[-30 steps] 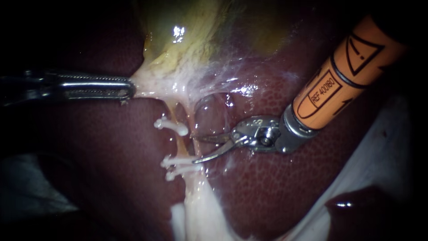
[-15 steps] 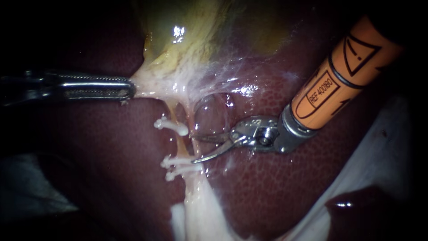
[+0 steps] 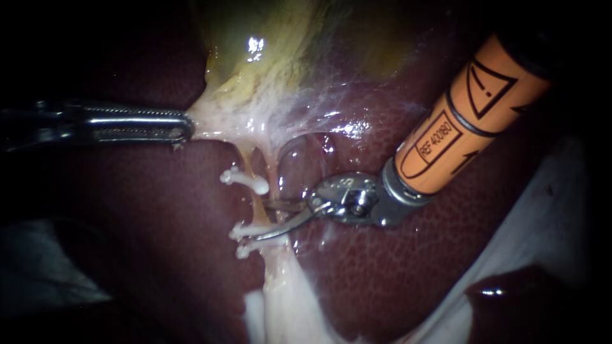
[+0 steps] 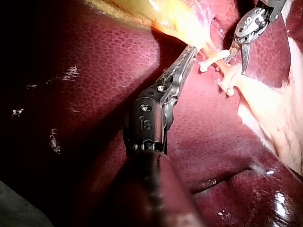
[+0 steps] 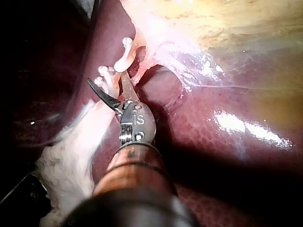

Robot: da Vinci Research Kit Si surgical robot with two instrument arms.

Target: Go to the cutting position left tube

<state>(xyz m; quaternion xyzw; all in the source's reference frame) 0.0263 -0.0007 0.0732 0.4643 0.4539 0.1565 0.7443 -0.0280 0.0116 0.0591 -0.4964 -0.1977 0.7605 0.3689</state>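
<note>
Left tube, a thin pale yellowish strand, runs down the middle of the scene over the dark red mottled liver. It carries a single white plastic clip on its far part and a pair of white clips on its near part.

Your right instrument, with its orange-sleeved shaft and curved metal blades, has moved left since half a second ago. Then its blade tips stood just right of the tube. Now they reach it in the bare stretch between the single clip and the pair. Its hand is open by a moderate gap. One blade lies across the tube below the single clip. The other slants down until its tip is just beside the pair of clips. The tube sits between the jaws without being pinched.

Your left instrument, a long silver toothed grasper, has not shifted. Its hand is closed tight on the whitish tissue at the foot of the yellow-green gallbladder, drawing it out to the left.
</note>
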